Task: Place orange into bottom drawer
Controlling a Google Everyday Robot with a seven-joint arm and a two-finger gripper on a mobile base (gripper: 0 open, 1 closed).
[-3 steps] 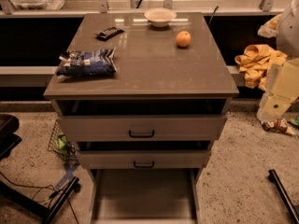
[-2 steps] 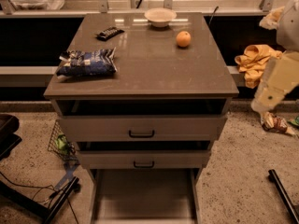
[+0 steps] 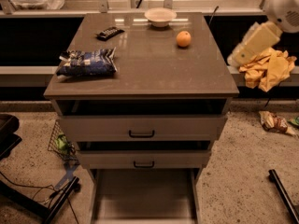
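The orange (image 3: 183, 38) sits on the brown cabinet top (image 3: 145, 69), at the back right, just in front of a white bowl (image 3: 160, 17). The bottom drawer (image 3: 145, 195) is pulled out at the lower edge of the view, and its flat floor is bare. My arm comes in from the top right. Its cream end with the gripper (image 3: 237, 56) hangs beside the cabinet's right edge, to the right of the orange and apart from it.
A blue snack bag (image 3: 87, 62) lies on the left of the top and a small black object (image 3: 110, 32) behind it. Two upper drawers with black handles (image 3: 141, 134) stick out slightly. A yellow-orange cloth (image 3: 271, 66) lies to the right. Cables and a wire basket (image 3: 60, 143) are on the floor at left.
My arm has swung left, staying at about the same height. The orange and the drawers have not moved.
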